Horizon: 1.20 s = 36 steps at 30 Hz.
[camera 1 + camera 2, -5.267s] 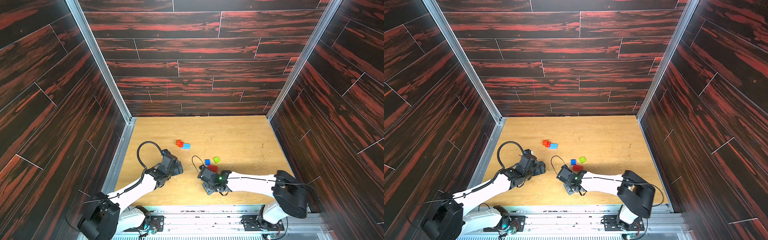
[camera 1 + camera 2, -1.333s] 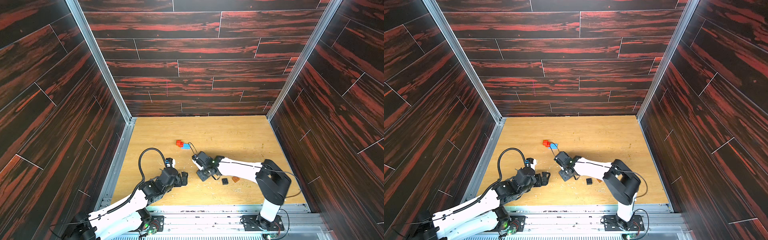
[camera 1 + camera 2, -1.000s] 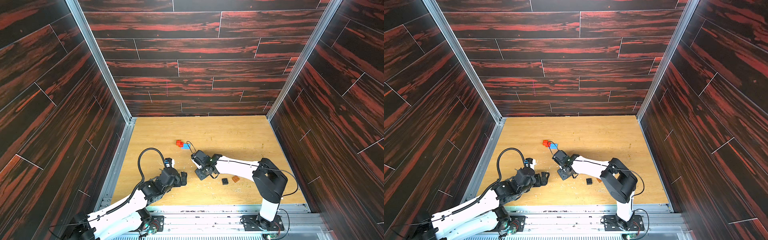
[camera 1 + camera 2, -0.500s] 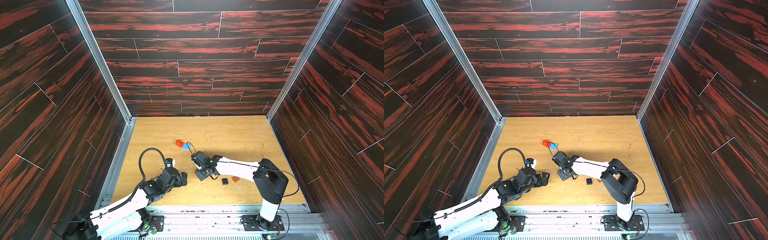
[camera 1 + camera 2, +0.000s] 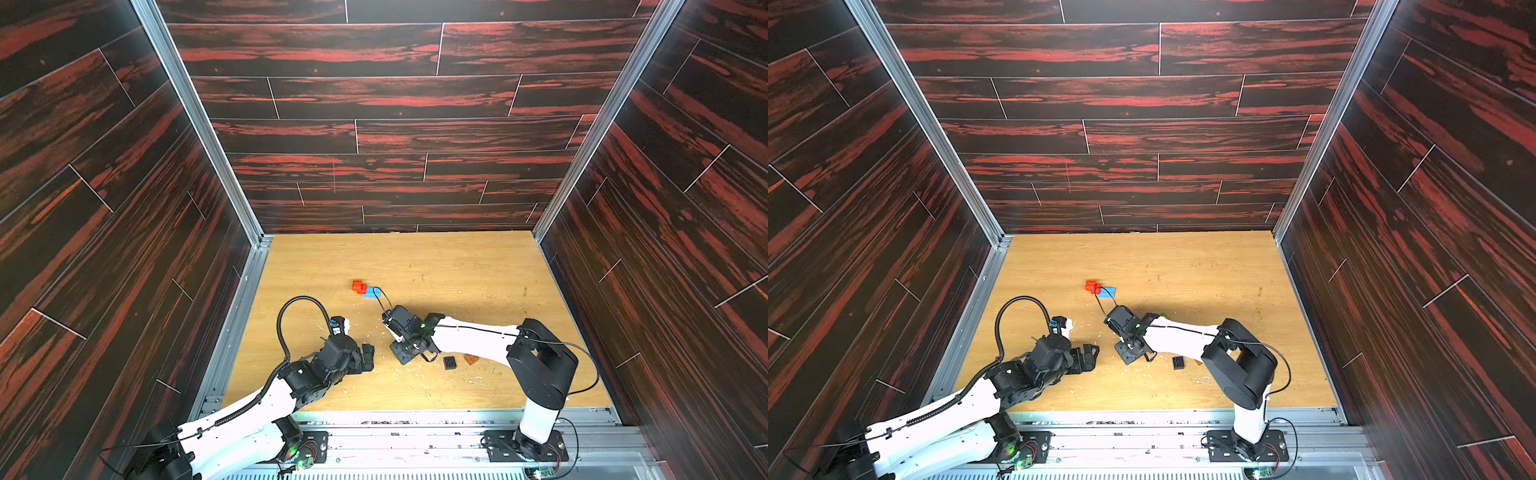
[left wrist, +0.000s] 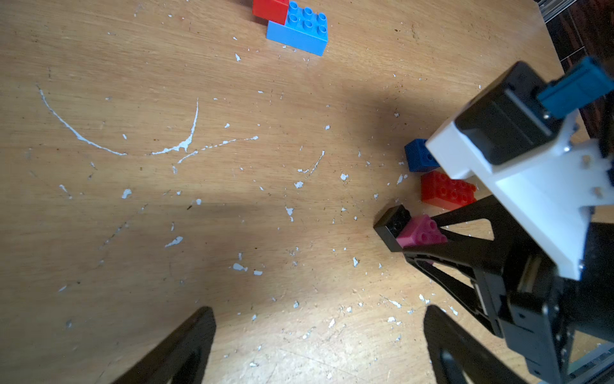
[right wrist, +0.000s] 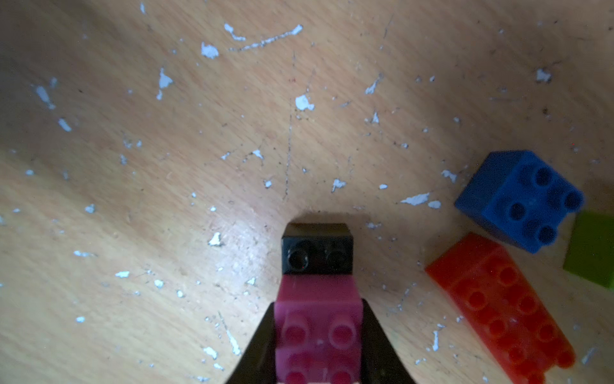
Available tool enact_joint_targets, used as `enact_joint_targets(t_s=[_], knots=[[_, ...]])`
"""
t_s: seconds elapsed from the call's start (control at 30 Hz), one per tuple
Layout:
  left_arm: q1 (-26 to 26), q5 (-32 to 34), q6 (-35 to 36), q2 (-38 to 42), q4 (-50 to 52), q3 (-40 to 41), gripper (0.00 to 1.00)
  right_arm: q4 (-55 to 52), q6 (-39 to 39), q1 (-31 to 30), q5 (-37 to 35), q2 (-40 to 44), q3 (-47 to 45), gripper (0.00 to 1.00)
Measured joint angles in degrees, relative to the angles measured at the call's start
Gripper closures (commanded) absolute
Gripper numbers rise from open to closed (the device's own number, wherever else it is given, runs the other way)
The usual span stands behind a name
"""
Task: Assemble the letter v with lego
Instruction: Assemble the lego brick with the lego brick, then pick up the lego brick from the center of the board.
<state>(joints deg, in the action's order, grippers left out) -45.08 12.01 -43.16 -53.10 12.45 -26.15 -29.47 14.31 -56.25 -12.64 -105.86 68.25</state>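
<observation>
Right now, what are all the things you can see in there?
Brick clump: 1, red and light blue, mid-table.
Stack: 1, pink brick on black brick, gripped.
Dark blue brick, red brick, lime green brick: 1 each, beside that stack.
Black square brick, orange piece: 1 each, by the right arm.
Table: 1, light wood, scuffed.
Walls: 3, dark red-streaked wood, around table.
Left fingers: 2, black, open, empty.
Right fingers: 2, black, shut on pink brick.

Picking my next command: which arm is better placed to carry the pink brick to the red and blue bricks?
Right. The right gripper is shut on the pink brick atop the black brick; the left gripper is open, empty.
</observation>
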Motion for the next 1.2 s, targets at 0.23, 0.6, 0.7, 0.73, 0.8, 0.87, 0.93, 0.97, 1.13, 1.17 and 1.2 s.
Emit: enact_joint_targets(t_s=[0.23, 0.6, 0.7, 0.73, 0.8, 0.87, 0.93, 0.97, 1.13, 1.17, 1.2], knots=[[0.0, 0.0, 0.0, -0.02, 0.04, -0.04, 0.0, -4.07, 0.04, -0.11, -0.15, -1.62, 3.17, 0.63], [0.0, 0.02, -0.02, -0.04, 0.28, -0.33, 0.0, -7.06, 0.24, -0.37, -0.42, -2.47, 3.56, 0.37], [0.0, 0.02, -0.2, -0.04, 0.48, -0.33, 0.0, -5.51, 0.35, -0.37, -0.44, -2.47, 2.97, 0.37], [0.0, 0.02, -0.22, -0.04, 0.55, -0.33, 0.0, -4.87, 0.44, -0.37, -0.44, -2.47, 2.6, 0.38], [0.0, 0.07, -0.24, 0.0, 0.85, -0.33, 0.0, -3.48, 0.63, -0.37, -0.44, -2.47, 1.44, 0.38], [0.0, 0.15, -0.24, 0.02, 1.27, -0.33, 0.0, -2.34, 1.03, -0.37, -0.42, -2.47, 0.22, 0.4], [0.0, 0.24, -0.26, 0.17, 1.49, -0.33, 0.0, -0.81, 1.36, -0.37, -0.42, -2.12, -0.63, 0.42], [0.0, 0.28, -0.31, 0.39, 1.62, -0.33, 0.0, 0.07, 1.55, -0.37, -0.37, -1.75, -1.27, 0.42], [0.0, 0.66, -0.63, 1.44, 1.81, -0.33, 0.0, 5.7, 2.23, -0.39, -0.11, 0.7, -5.81, 0.42], [0.0, 0.7, -0.66, 1.53, 1.88, -0.33, 0.0, 6.93, 2.43, -0.42, -0.2, 1.18, -6.75, 0.42], [0.0, 0.74, -0.72, 1.53, 1.95, -0.33, 0.0, 7.93, 2.58, -0.5, -0.33, 1.57, -7.52, 0.43]])
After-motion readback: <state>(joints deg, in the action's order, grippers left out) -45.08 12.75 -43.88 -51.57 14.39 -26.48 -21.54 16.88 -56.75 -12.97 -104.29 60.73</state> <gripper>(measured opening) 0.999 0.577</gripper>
